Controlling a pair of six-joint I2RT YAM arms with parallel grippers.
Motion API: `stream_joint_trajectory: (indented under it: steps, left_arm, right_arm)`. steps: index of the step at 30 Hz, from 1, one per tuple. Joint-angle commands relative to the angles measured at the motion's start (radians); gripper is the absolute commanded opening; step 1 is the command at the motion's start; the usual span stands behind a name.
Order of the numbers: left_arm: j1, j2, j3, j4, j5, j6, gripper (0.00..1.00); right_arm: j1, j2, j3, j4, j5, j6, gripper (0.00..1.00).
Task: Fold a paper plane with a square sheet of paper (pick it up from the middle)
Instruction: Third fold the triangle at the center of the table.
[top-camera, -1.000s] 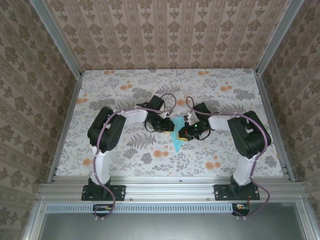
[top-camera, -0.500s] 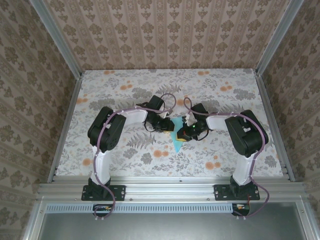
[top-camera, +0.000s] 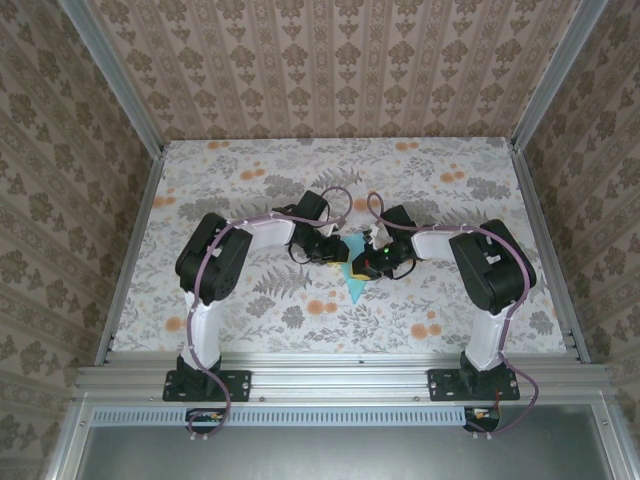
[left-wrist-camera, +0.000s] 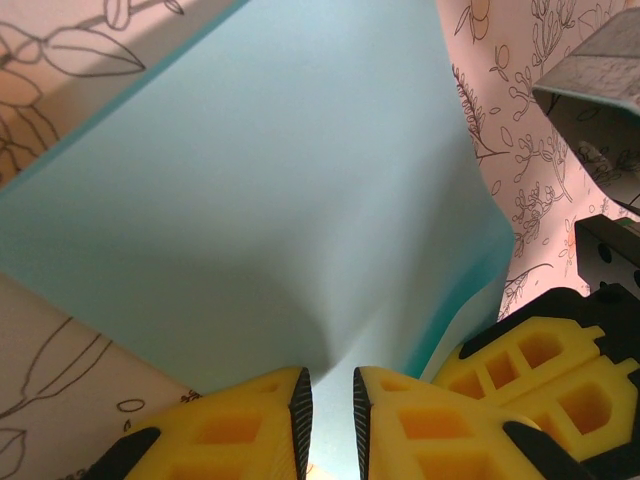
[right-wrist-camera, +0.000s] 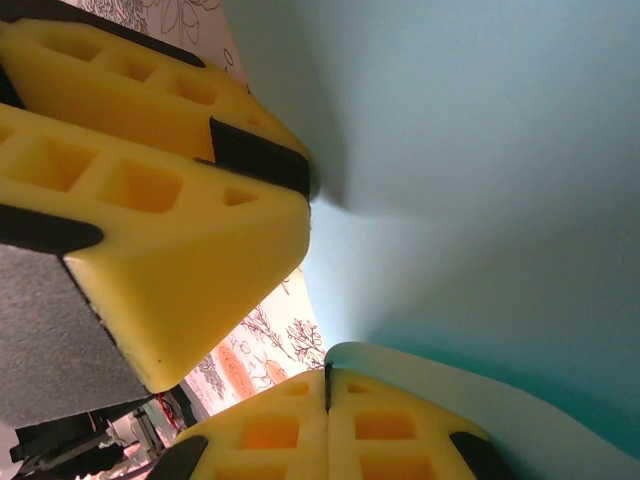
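The light turquoise sheet of paper (top-camera: 353, 287) is folded to a point that aims at the near edge of the table. Both grippers meet over its middle. My left gripper (top-camera: 335, 252) has its yellow fingers close together, and a pucker of the sheet (left-wrist-camera: 300, 180) runs into the narrow gap of that gripper (left-wrist-camera: 330, 375). My right gripper (right-wrist-camera: 326, 375) is shut, pads touching, and a rounded paper edge (right-wrist-camera: 480, 150) comes out of the seam and curls over one finger. In the top view the right gripper (top-camera: 365, 262) sits just right of the left one.
The floral tabletop (top-camera: 250, 190) stretches out on all sides, fenced by metal rails (top-camera: 130, 240) and patterned walls. The right gripper's yellow fingers (left-wrist-camera: 540, 370) crowd the left wrist view at lower right. The left gripper's fingers (right-wrist-camera: 150, 150) press close in the right wrist view.
The right gripper has shifted left, closer to the left gripper, covering more of the paper. The left arm has stayed put.
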Motion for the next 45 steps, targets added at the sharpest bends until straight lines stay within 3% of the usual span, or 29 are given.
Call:
stream_joint_trajectory:
  steps: [1, 28, 45]
  left_arm:
    - [-0.002, 0.053, -0.029, -0.020, -0.019, 0.029, 0.23]
    - [0.003, 0.064, -0.044, -0.012, -0.008, 0.034, 0.23]
    - [0.008, 0.069, -0.044, -0.014, -0.008, 0.038, 0.23]
  right_arm:
    - [0.006, 0.033, 0.022, 0.012, 0.009, 0.016, 0.00]
    - [0.007, 0.076, 0.019, 0.009, 0.035, 0.003, 0.02]
    - [0.006, 0.012, 0.008, -0.024, 0.069, 0.003, 0.03]
